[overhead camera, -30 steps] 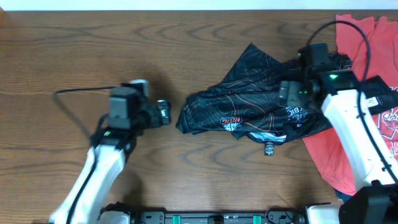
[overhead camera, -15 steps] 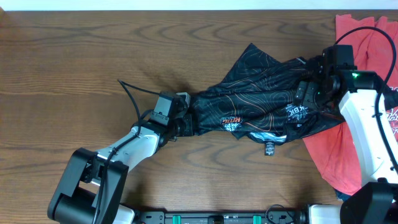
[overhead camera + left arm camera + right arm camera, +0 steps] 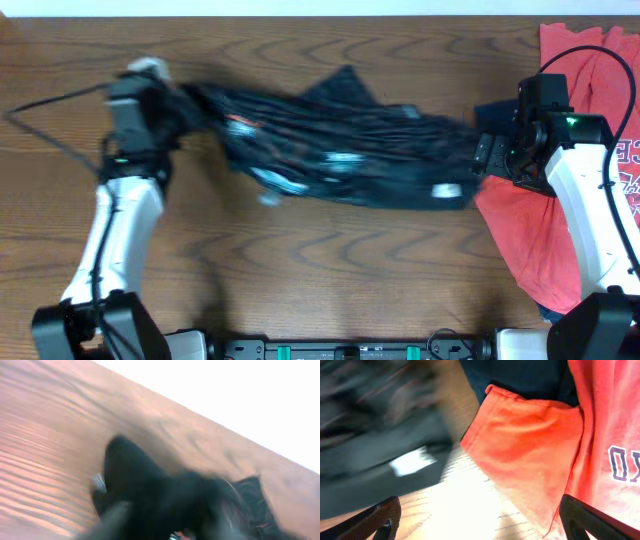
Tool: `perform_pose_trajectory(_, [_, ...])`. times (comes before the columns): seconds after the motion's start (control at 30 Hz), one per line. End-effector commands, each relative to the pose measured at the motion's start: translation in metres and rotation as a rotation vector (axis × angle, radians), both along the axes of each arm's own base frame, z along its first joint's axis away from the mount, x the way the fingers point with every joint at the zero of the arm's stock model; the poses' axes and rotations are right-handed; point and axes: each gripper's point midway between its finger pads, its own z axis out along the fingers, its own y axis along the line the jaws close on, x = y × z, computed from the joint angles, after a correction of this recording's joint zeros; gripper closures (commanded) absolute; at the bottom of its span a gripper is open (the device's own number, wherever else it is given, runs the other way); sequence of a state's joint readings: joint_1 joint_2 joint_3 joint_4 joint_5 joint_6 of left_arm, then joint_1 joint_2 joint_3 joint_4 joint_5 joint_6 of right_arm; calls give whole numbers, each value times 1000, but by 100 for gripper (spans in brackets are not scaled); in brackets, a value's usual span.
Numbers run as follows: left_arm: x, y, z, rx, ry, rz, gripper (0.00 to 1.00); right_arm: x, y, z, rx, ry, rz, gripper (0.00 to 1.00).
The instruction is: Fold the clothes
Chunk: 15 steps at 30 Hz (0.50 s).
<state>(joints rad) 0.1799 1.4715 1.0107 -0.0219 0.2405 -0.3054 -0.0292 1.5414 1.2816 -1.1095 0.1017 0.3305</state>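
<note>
The black jersey [image 3: 330,160] with fine orange lines lies stretched and motion-blurred across the middle of the table, from the far left to near my right arm. My left gripper [image 3: 172,105] is at its left end, partly open and opening at the fabric. In the left wrist view the black cloth [image 3: 165,500] fills the lower frame and hides the fingers. My right gripper [image 3: 484,160] is open and empty beside the jersey's right end. In the right wrist view its fingers [image 3: 485,525] are spread wide over bare wood, with the jersey [image 3: 370,450] to their left.
A red T-shirt with white lettering [image 3: 530,240] lies at the right edge, under my right arm, and shows in the right wrist view [image 3: 530,445]. A navy garment [image 3: 493,110] lies just behind the right gripper. The wooden table [image 3: 300,290] shows bare at the front.
My left gripper reached the jersey's left edge, took hold of it and swept far left and back, dragging the jersey out long. My right gripper has let the jersey go and stayed near its right end.
</note>
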Motion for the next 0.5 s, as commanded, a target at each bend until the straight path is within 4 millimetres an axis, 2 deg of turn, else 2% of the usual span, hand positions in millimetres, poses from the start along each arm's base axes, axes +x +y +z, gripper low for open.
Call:
perform_pose_trajectory(0.0, [-12,12,-13,-15,71,7,2,1,1,7,16,-23,-13,1])
perform_pose_trajectory(0.1, [-41,-6,-44,-102,244,-44,2,1,2,7,18,-23,-13,1])
perform_pose_trajectory(0.23, [-91,-58,-78,-258,500,-172,2,1,2,7,18,-23,-13,1])
perform_pose_trajectory(0.3, [-111,-78,-91,-306,608,-181,2,1,2,7,18,-23,-12,1])
perform_pose_trajectory(0.47, [-144,-124,-121,-357,752,-196,2,1,2,7,18,-23,-12,1])
